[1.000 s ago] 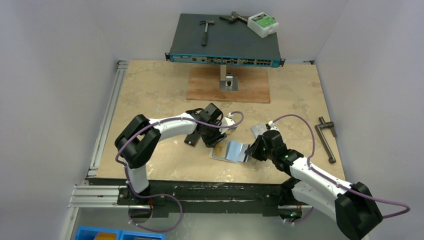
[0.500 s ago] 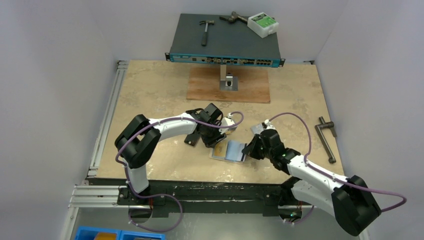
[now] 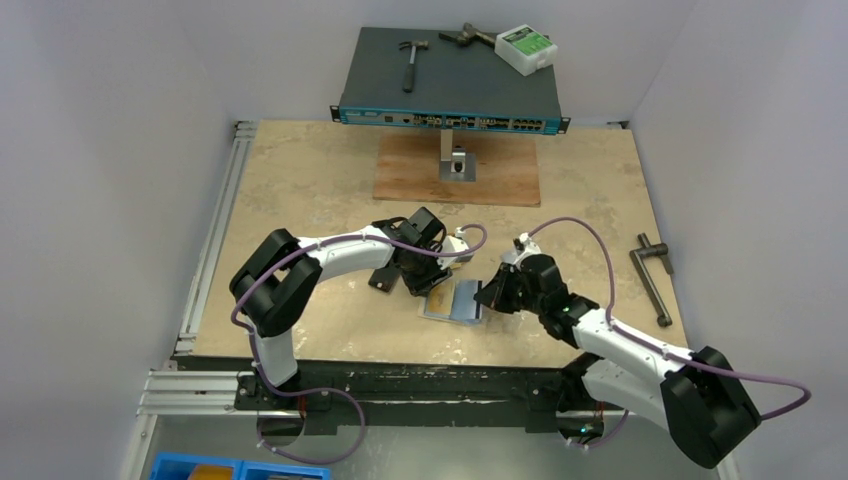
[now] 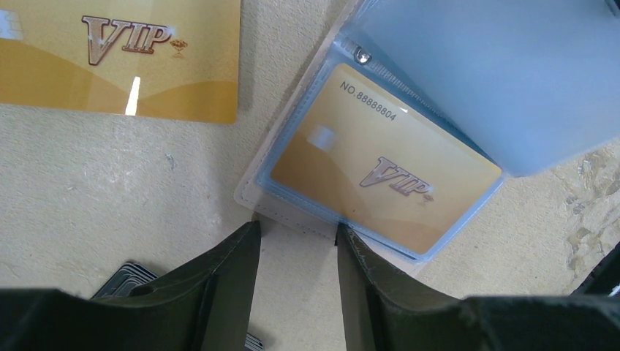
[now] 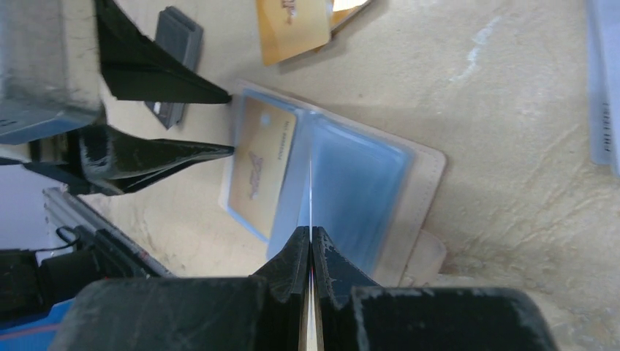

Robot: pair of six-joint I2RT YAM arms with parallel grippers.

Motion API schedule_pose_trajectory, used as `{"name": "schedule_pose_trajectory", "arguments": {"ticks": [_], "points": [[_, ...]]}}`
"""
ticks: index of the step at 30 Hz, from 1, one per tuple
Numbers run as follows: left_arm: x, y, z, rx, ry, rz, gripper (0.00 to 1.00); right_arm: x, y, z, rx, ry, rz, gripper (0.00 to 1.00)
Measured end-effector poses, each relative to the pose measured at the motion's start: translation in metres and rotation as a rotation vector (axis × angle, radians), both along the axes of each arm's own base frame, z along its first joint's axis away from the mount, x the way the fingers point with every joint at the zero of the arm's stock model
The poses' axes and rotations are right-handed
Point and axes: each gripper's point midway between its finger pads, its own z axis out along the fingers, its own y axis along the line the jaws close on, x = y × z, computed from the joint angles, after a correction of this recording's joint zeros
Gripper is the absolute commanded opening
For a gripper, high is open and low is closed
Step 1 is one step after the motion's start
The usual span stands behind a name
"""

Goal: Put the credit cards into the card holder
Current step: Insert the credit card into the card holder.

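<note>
Right gripper (image 5: 312,232) clenched on a thin plastic page of the open beige folding card holder (image 5: 426,183), held edge-on. Left gripper (image 4: 294,232) parted, empty, tips at holder's edge. Orange-yellow plastic card (image 4: 380,164) pocketed just beyond them.

The loose gold card (image 4: 117,58) reads "VIP"; the pocketed gold card (image 4: 384,172) reads "NO.88888804" and "VIP".
</note>
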Motion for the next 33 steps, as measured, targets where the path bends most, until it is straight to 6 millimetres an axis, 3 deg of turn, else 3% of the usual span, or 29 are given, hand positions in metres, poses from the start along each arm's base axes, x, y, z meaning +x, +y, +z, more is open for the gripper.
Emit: {"name": "schedule_pose_trajectory", "arguments": {"ticks": [6,12,19,27,33], "points": [[-0.001,0.002,0.000,0.003,0.011,0.003,0.43,0.004,0.019,0.014,0.051,-0.035,0.090,0.00],[0.006,0.015,0.005,-0.009,0.062,0.045,0.43,0.006,0.029,0.010,0.060,-0.016,0.143,0.00],[0.023,0.039,0.035,-0.088,0.068,0.061,0.43,0.013,0.036,0.002,0.045,0.019,0.157,0.00],[0.014,0.031,0.061,-0.170,-0.013,-0.202,0.45,0.013,0.040,-0.007,0.044,0.067,0.171,0.00],[0.002,0.018,0.053,-0.186,-0.138,-0.471,0.45,0.016,0.037,-0.001,0.100,0.084,0.179,0.00]]}}
